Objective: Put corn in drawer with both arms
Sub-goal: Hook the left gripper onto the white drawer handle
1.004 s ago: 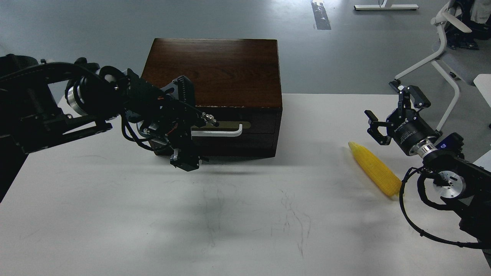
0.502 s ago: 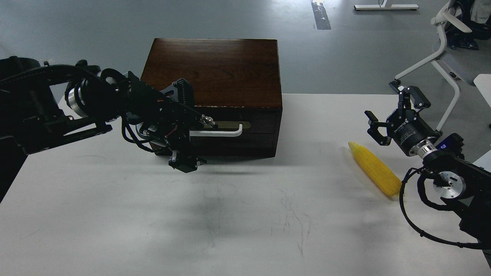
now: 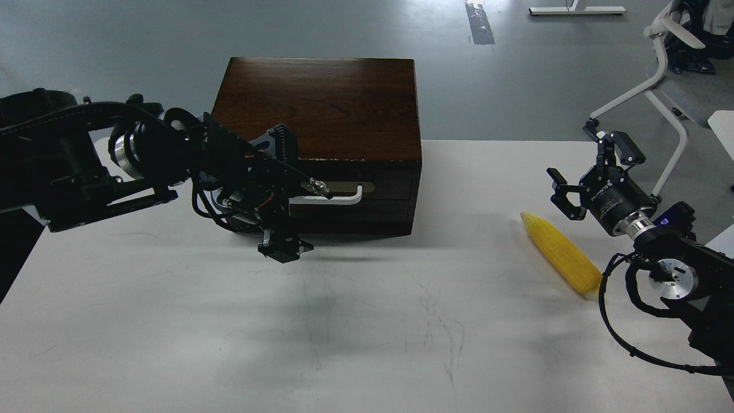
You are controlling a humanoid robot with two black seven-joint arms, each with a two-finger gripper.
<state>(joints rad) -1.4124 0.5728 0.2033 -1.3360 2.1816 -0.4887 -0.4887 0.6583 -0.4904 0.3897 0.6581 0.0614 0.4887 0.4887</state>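
**Corn on the table, drawer shut, both grippers empty**

From the head view I see the corn [image 3: 561, 251] lying on the white table [image 3: 367, 321] at the right side, well apart from the wooden box [image 3: 321, 143]. It is a bright yellow, tapered cob with a finely bumpy surface; its pointed tip aims up and to the left, its blunt end down and to the right.

The drawer [image 3: 352, 189] sits flush in the box front, dark brown, with a white bar handle [image 3: 327, 199] on a brass-coloured plate.

My left gripper [image 3: 287, 198] is in front of the left end of that handle, its fingers spread wide, both well above the table. I cannot tell whether it touches the handle.

My right gripper [image 3: 585, 172] hovers just above and beside the corn, fingers spread wide and holding nothing.
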